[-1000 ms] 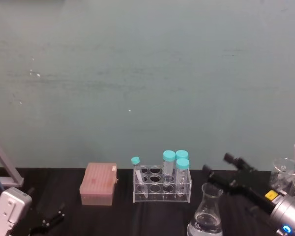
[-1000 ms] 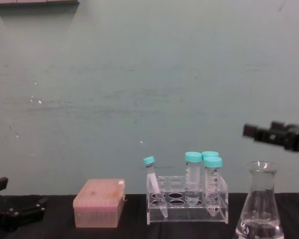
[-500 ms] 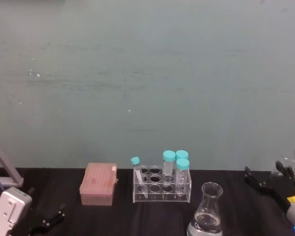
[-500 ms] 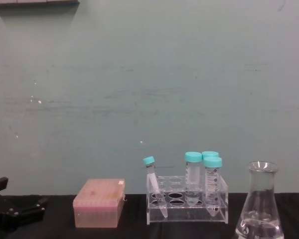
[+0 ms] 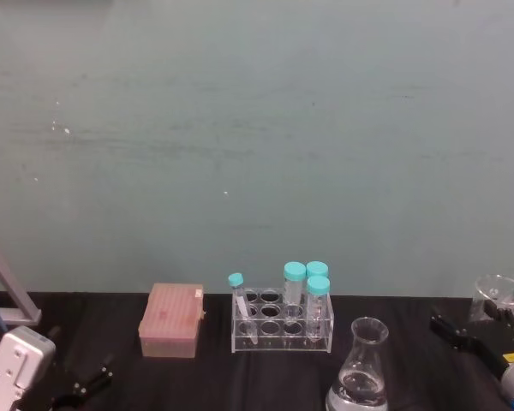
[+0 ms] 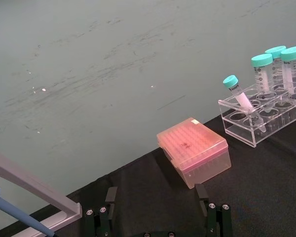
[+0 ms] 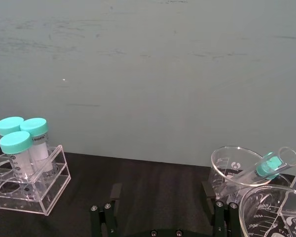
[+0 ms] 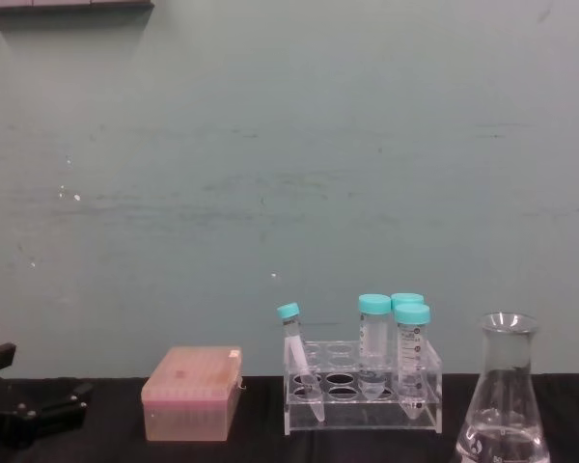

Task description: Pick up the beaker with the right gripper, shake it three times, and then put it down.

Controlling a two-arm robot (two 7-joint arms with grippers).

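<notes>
We see a clear beaker (image 5: 363,368), teal-capped tubes (image 5: 307,278) in a clear rack (image 5: 282,336), a pink box (image 5: 171,320), black bench (image 5: 214,377).

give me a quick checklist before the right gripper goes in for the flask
1. Beaker upright on the table, liquid inside: ok.
2. Right gripper open: ok, fingers spread in its wrist view.
3. Right gripper at the beaker's neck: not ok, it sits off to the beaker's right.
4. Space around the beaker: ok, tube rack stands behind and apart.
5. Left gripper out of the way: ok, at the far left.
</notes>
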